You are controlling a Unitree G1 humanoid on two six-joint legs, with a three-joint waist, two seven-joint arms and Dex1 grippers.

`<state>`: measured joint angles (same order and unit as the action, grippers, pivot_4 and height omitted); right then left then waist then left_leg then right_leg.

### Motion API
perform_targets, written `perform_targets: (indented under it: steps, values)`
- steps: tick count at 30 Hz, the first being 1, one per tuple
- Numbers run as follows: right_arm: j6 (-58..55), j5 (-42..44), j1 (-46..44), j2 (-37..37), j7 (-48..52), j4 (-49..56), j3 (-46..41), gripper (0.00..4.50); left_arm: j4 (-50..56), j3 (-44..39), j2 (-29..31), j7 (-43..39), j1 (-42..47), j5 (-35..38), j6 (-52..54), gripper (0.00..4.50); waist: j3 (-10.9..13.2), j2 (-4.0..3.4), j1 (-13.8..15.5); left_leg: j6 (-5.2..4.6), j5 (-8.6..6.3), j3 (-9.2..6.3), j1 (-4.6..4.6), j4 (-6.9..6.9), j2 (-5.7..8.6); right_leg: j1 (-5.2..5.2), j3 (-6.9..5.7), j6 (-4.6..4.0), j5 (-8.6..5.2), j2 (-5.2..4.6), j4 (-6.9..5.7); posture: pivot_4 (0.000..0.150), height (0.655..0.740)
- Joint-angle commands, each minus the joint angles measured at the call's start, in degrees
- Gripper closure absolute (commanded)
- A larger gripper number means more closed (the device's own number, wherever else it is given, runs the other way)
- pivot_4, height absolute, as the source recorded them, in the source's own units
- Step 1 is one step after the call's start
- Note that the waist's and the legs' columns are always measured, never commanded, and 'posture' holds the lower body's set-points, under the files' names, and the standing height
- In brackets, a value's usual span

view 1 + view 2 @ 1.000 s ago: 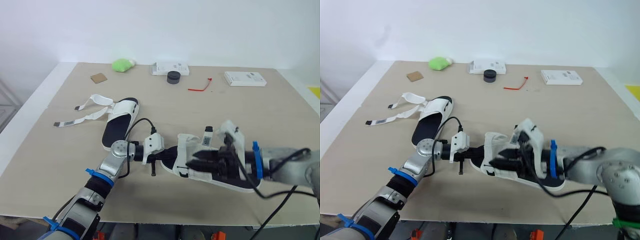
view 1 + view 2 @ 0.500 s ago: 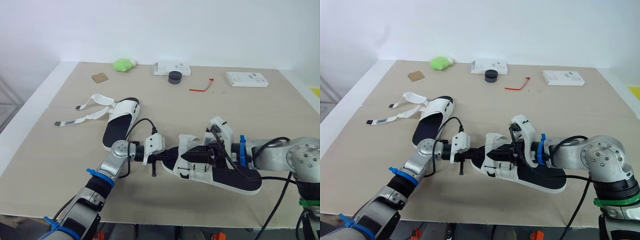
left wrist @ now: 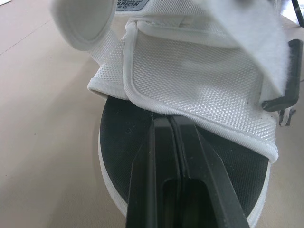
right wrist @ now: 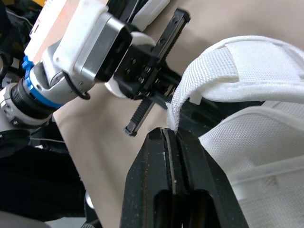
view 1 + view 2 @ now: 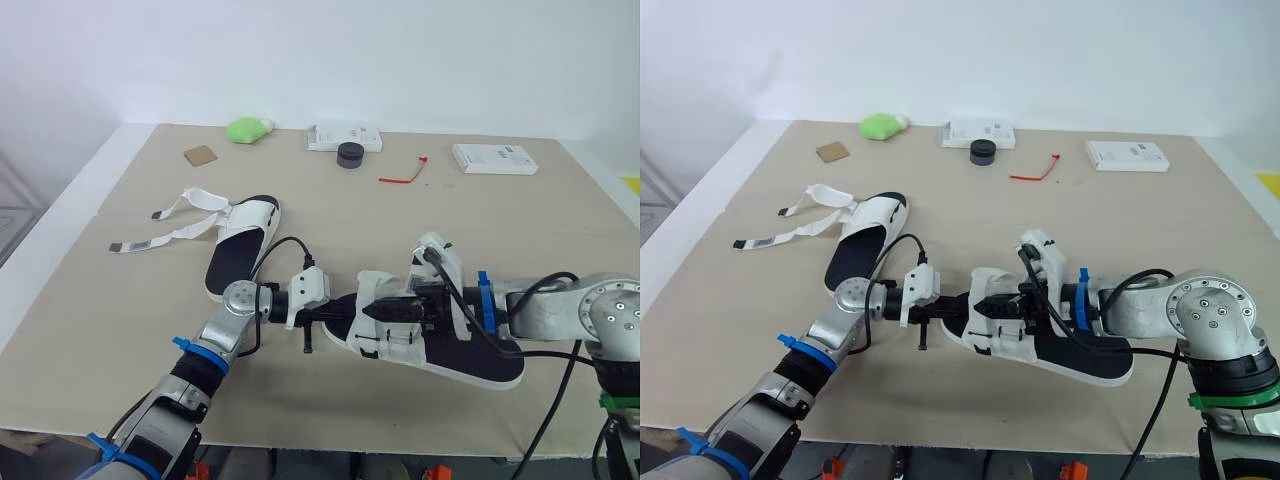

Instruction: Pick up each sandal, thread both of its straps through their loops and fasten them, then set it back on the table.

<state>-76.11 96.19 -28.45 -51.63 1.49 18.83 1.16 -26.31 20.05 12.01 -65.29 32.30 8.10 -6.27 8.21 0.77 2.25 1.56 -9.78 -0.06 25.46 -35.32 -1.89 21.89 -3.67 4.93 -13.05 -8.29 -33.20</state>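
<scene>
The near sandal (image 5: 470, 352), black sole with a white mesh upper, lies in front of me. My left gripper (image 5: 336, 317) is at its toe end, shut on the edge of the front band (image 3: 199, 90), with its tips over the black insole (image 3: 118, 128). From the heel side, my right gripper (image 5: 388, 312) is shut on the edge of a white strap (image 4: 228, 71) that arches over the sandal. The second sandal (image 5: 240, 245) lies further left, its two straps (image 5: 165, 235) unfastened and spread flat on the table.
Along the far side of the table (image 5: 110, 330) are a green soft lump (image 5: 246, 129), a brown card (image 5: 198, 155), a white box (image 5: 343, 137) with a black round piece (image 5: 349, 154) in front, a red tie (image 5: 402, 175) and another white box (image 5: 494, 158).
My right gripper, open before, has come down towards the sandal's front and shut on the strap. The left gripper has kept its hold and place.
</scene>
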Motion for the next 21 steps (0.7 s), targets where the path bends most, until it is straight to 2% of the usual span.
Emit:
perform_targets:
  steps: [1, 9, 13, 16, 18, 20, 21]
  values:
    - [-0.6, -4.03, 0.11, -0.95, 1.87, 4.69, 1.75, 4.45, -7.39, 3.34, 1.42, 1.78, -3.78, -5.58, 4.31, 4.5, 0.0, 0.0, 0.0, 0.0, 0.0, -0.01, 0.0, 0.0, 0.0, 0.0, 0.0, 0.0, 0.0, 0.0, 0.0, 0.15, 0.74]
    - [0.14, -19.96, -0.18, -0.92, 6.01, 8.87, 5.86, 4.45, -7.23, 3.44, 1.37, 1.62, -3.87, -5.48, 4.41, 4.5, -0.11, -0.05, -0.01, 0.01, -0.01, -0.01, 0.0, -0.01, -0.01, 0.02, 0.0, 0.0, 0.0, 0.0, 0.0, 0.15, 0.74]
    - [0.8, -25.49, 0.64, -2.89, 11.95, 11.56, 6.7, 4.45, -7.3, 3.49, 1.38, 1.55, -3.83, -5.51, 4.37, 4.5, -0.11, -0.04, -0.01, 0.01, -0.01, -0.01, 0.0, -0.01, -0.01, 0.02, 0.0, 0.0, 0.0, 0.01, 0.0, 0.15, 0.74]
    - [-0.09, -24.61, 0.86, -3.91, 16.11, 11.87, 4.56, 3.63, -7.35, 3.52, 1.37, 1.51, -3.77, -5.51, 4.36, 4.5, -0.11, -0.02, -0.01, 0.01, -0.01, -0.02, 0.0, -0.01, 0.0, 0.0, 0.0, 0.0, 0.0, 0.01, 0.0, 0.15, 0.74]
    - [-1.5, -22.73, 0.08, -4.09, 17.46, 10.55, 2.75, 2.92, -7.42, 3.55, 1.31, 1.5, -3.68, -5.53, 4.35, 4.5, -0.11, -0.03, -0.01, 0.01, -0.01, -0.03, 0.0, -0.01, 0.01, -0.01, 0.0, 0.0, 0.0, 0.0, 0.0, 0.15, 0.74]
    - [-2.55, -17.1, -0.46, -3.31, 17.27, 6.57, -0.56, 2.02, -7.53, 3.56, 1.21, 1.49, -3.58, -5.54, 4.33, 4.5, -0.09, -0.01, 0.0, 0.01, -0.01, -0.05, 0.0, -0.01, 0.01, -0.02, 0.0, 0.0, 0.0, 0.01, 0.0, 0.15, 0.74]
    - [-2.59, -14.47, -0.55, -3.35, 17.82, 4.82, -2.54, 2.02, -7.59, 3.58, 1.18, 1.47, -3.54, -5.55, 4.3, 4.5, -0.1, 0.0, 0.0, 0.01, -0.01, -0.06, 0.0, 0.0, 0.02, -0.02, 0.0, 0.0, 0.0, 0.01, 0.0, 0.15, 0.74]
